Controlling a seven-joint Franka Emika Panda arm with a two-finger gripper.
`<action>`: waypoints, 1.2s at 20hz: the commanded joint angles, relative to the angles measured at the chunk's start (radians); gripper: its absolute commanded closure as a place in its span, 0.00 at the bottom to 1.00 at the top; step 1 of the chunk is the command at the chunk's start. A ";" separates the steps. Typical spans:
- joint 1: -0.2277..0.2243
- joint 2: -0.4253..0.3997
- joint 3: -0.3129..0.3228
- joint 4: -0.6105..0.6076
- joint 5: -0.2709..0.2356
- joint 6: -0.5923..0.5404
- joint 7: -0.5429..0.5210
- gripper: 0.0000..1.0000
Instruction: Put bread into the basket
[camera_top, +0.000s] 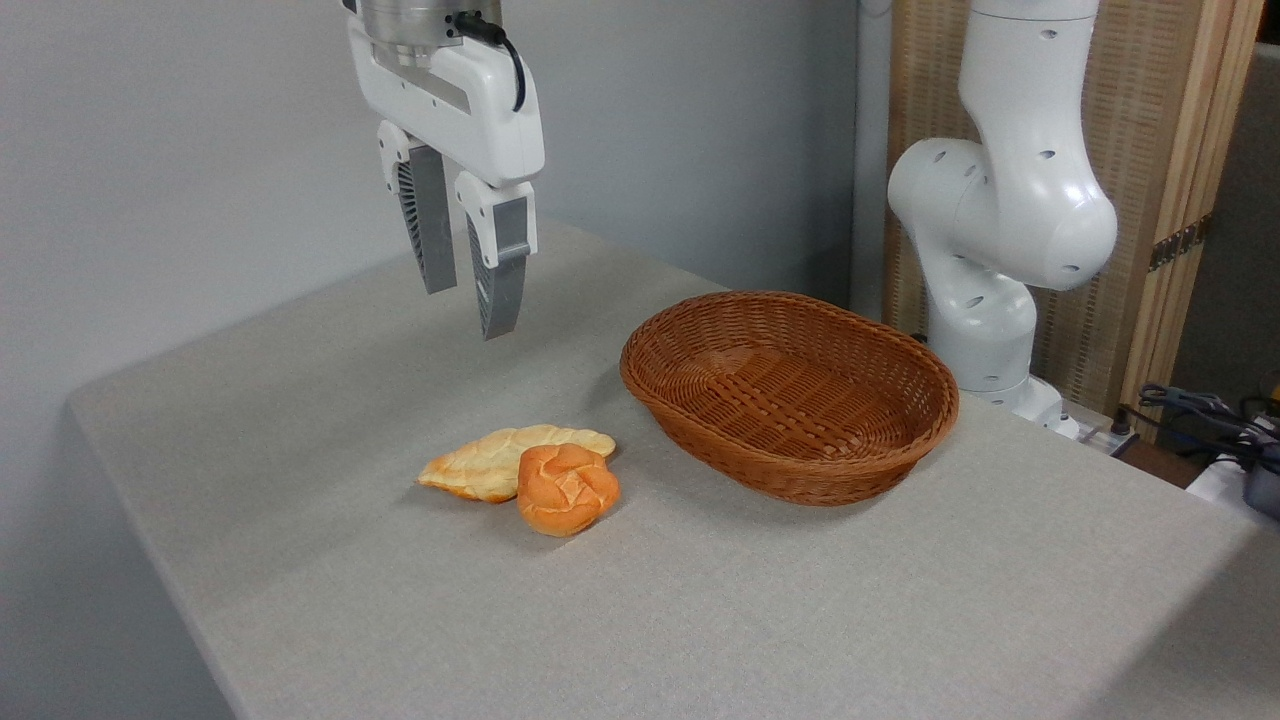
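Your gripper (468, 312) hangs high over the back left part of the table (900, 620), well clear of the cloth and of everything on it. It points downward with a slight tilt, the white housing above it running out of the top of the frame. The two grey ribbed fingers (430, 230) stand spread, with an open gap between their tips, and nothing is held between them. A black cable (505, 50) loops along the side of the wrist.

The arm's white base and lower joints (1000, 220) stand at the far right edge of the table, just behind the basket (700, 400).

The bun (567, 488) lies on the table, in front of and below the gripper, well apart from it. It rests against the near right end of a flat pale loaf (500, 460), touching or overlapping it. Both sit to the left of the basket, near it but not touching. The basket stands upright on the cloth and holds nothing that you can see.

The table is covered in a plain grey woven cloth, smooth and flat. Behind it runs a pale grey wall (150, 150). At the right rear stands a wood-framed screen with woven panels (1150, 130), and dark cables and gear (1210, 410) lie at the far right edge.
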 joint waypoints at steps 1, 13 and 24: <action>-0.004 0.000 0.005 0.018 -0.001 -0.051 0.000 0.00; -0.005 0.000 0.004 0.018 -0.001 -0.051 0.000 0.00; -0.005 0.000 -0.008 0.018 0.002 -0.051 0.003 0.00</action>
